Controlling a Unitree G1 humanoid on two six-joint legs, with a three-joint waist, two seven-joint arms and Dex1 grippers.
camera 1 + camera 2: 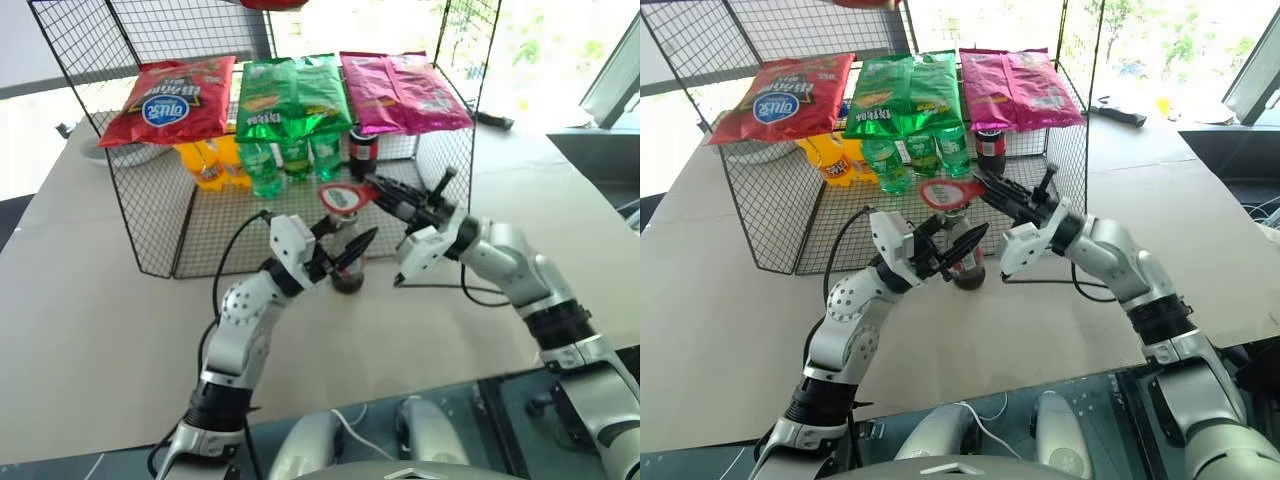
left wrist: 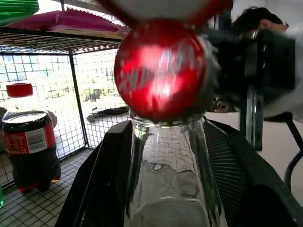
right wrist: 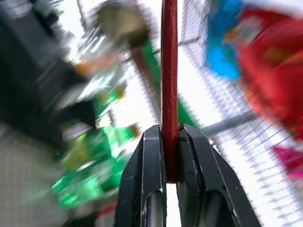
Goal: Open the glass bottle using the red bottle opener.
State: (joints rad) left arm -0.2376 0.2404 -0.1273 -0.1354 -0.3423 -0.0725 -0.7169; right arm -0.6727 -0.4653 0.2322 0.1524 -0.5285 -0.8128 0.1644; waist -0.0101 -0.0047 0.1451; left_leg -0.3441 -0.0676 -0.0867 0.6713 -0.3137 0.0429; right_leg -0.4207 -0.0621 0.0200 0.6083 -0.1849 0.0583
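Beside wire rack [image 1: 150, 215], left fingers [image 1: 340, 255] clamp glass bottle [image 1: 349, 272]; right fingers [image 1: 385, 195] pinch red bottle opener [image 1: 345, 197].

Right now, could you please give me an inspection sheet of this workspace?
Surface: beige table, bare in front.
Job's things: glass bottle upright, cap on; red bottle opener with its head at the cap.
Clutter: wire rack with snack bags on top, green and orange bottles inside.
Grippers: left gripper shut on the glass bottle; right gripper shut on the opener's handle.
Cables: black cable along the left arm.
Surroundings: windows, greenery outside.
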